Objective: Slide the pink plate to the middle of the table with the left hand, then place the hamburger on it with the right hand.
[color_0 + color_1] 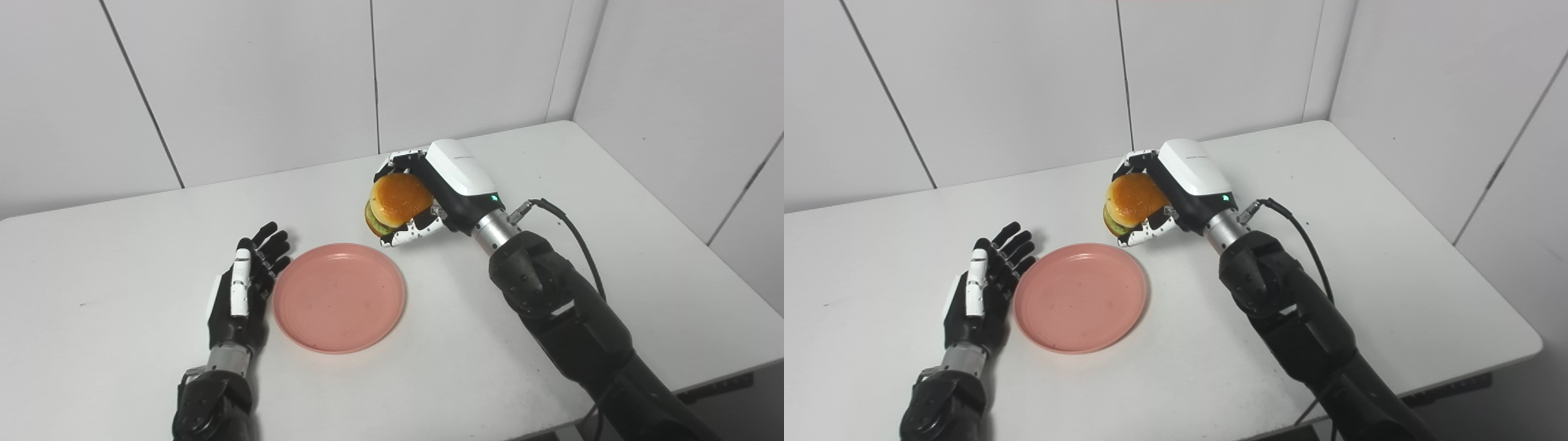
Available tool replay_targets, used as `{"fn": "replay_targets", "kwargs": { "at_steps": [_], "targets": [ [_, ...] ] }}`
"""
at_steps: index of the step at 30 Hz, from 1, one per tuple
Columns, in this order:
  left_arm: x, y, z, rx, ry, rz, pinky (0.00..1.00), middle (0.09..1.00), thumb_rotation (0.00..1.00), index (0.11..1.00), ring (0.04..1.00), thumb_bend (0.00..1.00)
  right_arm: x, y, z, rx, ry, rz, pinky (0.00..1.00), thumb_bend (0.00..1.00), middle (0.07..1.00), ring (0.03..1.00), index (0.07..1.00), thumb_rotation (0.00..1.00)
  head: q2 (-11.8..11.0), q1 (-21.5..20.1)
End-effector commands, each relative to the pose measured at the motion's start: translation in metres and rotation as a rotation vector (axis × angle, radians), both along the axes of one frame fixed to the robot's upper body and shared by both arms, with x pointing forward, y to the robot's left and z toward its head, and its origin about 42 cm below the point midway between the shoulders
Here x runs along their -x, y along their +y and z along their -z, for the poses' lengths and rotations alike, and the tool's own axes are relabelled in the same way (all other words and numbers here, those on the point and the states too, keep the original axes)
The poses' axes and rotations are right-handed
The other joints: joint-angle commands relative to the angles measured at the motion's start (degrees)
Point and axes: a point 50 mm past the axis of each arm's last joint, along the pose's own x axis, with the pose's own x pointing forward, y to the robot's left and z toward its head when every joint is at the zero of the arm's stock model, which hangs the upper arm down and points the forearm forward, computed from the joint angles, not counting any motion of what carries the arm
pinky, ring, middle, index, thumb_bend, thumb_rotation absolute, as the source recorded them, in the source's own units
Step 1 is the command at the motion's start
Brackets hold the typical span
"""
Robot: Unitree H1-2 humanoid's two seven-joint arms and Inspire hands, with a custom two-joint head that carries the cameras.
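Lower left: black left hand (pixel 240 293), fingers spread and empty, beside round pink plastic plate (pixel 339 296) at frame centre. Right hand (pixel 429 193) grips the orange-bunned hamburger (pixel 395 202), apparently airborne, upper right of plate. Placing step; next: carry over, lower, release.

We see the plate (pixel 339 297) lying bare on the table (pixel 643 257), open from above. Left hand (pixel 242 294) sits just beside its left rim, fingers spread, blocking that side. Right hand (pixel 429 193) with burger (pixel 397 202) hangs past the far-right rim; table between them is open.
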Motion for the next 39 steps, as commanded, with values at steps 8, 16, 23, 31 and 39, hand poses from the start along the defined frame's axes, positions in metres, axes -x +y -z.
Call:
{"fn": "replay_targets", "kwargs": {
  "at_steps": [8, 16, 23, 31, 39],
  "targets": [
    [0.007, -0.025, 0.01, 0.015, 0.019, -0.007, 0.88, 0.852, 1.0, 0.825, 0.871, 0.4, -0.007, 0.021, -0.017, 0.017, -0.09, -0.147, 0.22, 0.53, 0.473, 0.284, 0.486, 0.0, 0.52, 5.41],
    [0.009, -0.037, 0.011, 0.005, -0.007, -0.001, 0.88, 0.853, 1.0, 0.828, 0.873, 0.41, -0.008, 0.032, -0.001, 0.04, -0.054, -0.214, 0.23, 0.53, 0.47, 0.297, 0.489, 0.0, 1.25, 9.19],
    [0.011, -0.045, 0.011, 0.012, -0.012, -0.009, 0.89, 0.849, 1.0, 0.825, 0.869, 0.41, -0.012, 0.032, 0.014, 0.041, 0.011, -0.24, 0.24, 0.53, 0.474, 0.31, 0.486, 0.0, 1.6, 11.39],
    [0.013, -0.05, 0.009, 0.017, -0.009, -0.019, 0.88, 0.844, 1.0, 0.815, 0.864, 0.39, -0.014, 0.037, 0.033, 0.093, 0.08, -0.249, 0.27, 0.52, 0.411, 0.344, 0.521, 0.0, 1.77, 11.43],
    [0.013, -0.048, 0.007, 0.002, -0.007, -0.011, 0.9, 0.854, 1.0, 0.829, 0.88, 0.41, -0.016, 0.039, 0.043, 0.151, 0.134, -0.241, 0.25, 0.53, 0.474, 0.31, 0.488, 0.0, 2.01, 10.8]
  ]
}}
